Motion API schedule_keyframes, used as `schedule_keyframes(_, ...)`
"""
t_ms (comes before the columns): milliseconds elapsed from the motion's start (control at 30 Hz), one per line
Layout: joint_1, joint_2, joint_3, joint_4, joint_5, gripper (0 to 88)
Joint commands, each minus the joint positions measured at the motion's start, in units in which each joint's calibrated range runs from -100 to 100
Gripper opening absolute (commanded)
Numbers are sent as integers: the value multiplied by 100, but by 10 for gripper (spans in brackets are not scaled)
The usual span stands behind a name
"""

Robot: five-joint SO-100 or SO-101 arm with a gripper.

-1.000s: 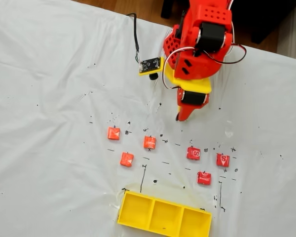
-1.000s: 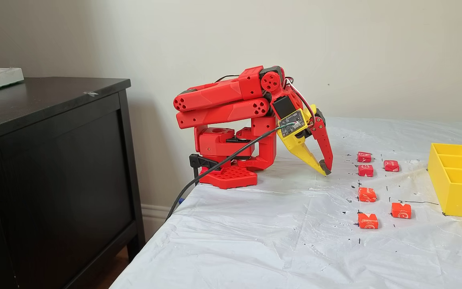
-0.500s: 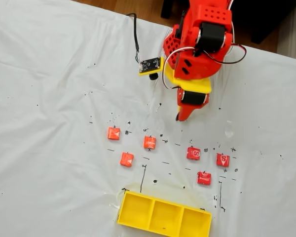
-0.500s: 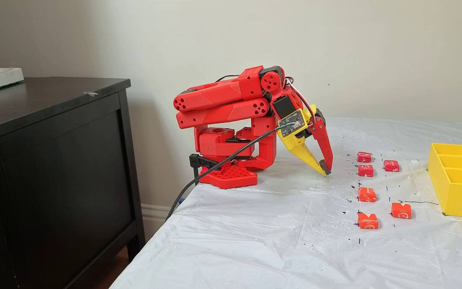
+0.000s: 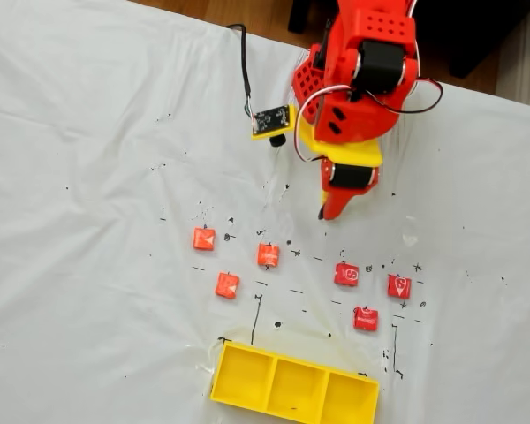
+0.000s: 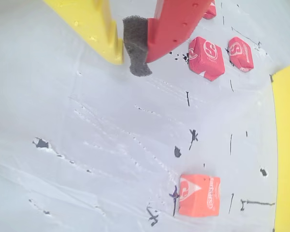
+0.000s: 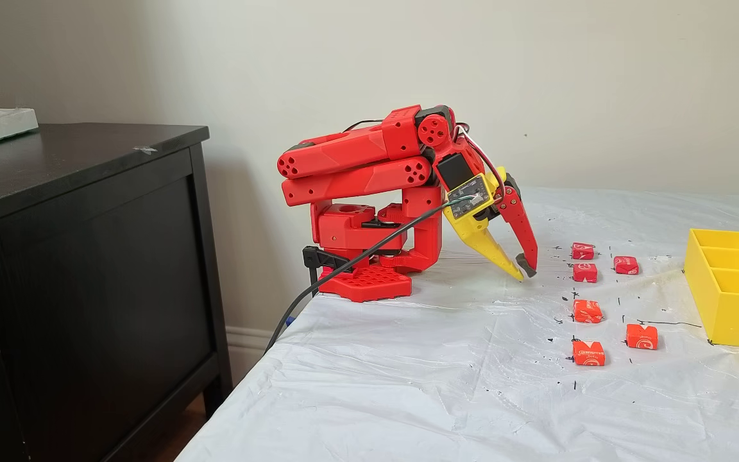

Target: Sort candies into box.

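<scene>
The pincer (image 7: 523, 272) hangs closed and empty near the counter (image 5: 88, 265); six candies (image 5: 268, 255) lie spaced for single picks; the box (image 5: 293, 385) sits empty.

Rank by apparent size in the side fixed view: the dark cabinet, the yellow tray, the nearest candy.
1. Dark cabinet, largest, though nearest the camera.
2. Yellow tray, partly cut off at the edge.
3. Nearest candy, smallest by far.
</scene>
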Motion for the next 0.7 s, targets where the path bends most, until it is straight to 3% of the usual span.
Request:
schedule_keyframes(0, -422, -76, -181, 31, 39, 1)
schedule_keyframes(300, -576, 93, -2129, 97, -215, 1)
schedule_keyframes(467, -712, 1645, -3604, 367, -366, 1)
schedule_keyframes(667, -1255, 2341, -4204, 334, -747, 1)
